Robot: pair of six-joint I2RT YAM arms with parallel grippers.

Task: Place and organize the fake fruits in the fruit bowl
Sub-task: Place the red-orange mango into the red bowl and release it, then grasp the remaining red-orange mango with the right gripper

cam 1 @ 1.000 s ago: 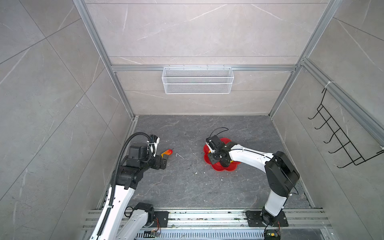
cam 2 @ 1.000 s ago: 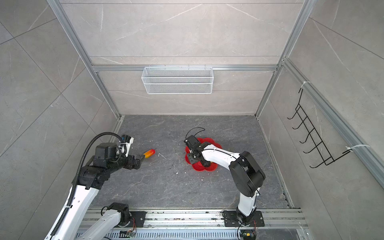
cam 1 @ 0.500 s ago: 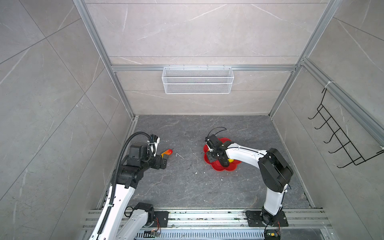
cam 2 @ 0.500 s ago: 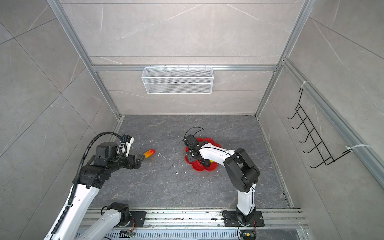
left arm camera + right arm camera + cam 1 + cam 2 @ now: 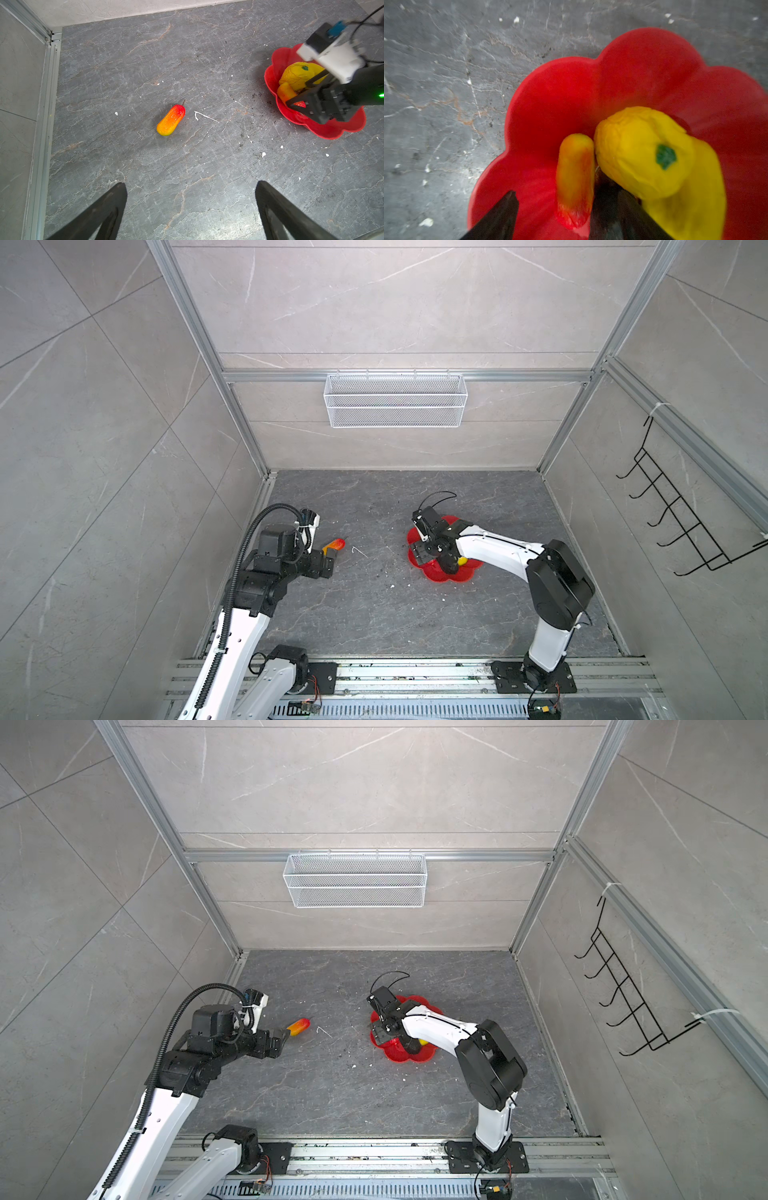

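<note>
Right gripper (image 5: 564, 194) low in the red fruit bowl (image 5: 571, 83), fingers spread, gripping nothing.

A red-orange oblong fruit (image 5: 575, 176) lies loose between those fingers, touching the round yellow fruit (image 5: 639, 151), which sits against the long yellow fruit (image 5: 702, 197); all three are in the bowl. The other oblong fruit (image 5: 170, 120) lies on the counter (image 5: 187, 62), well apart from the bowl. Left gripper (image 5: 191, 184) faces it, fingers wide and empty.
</note>
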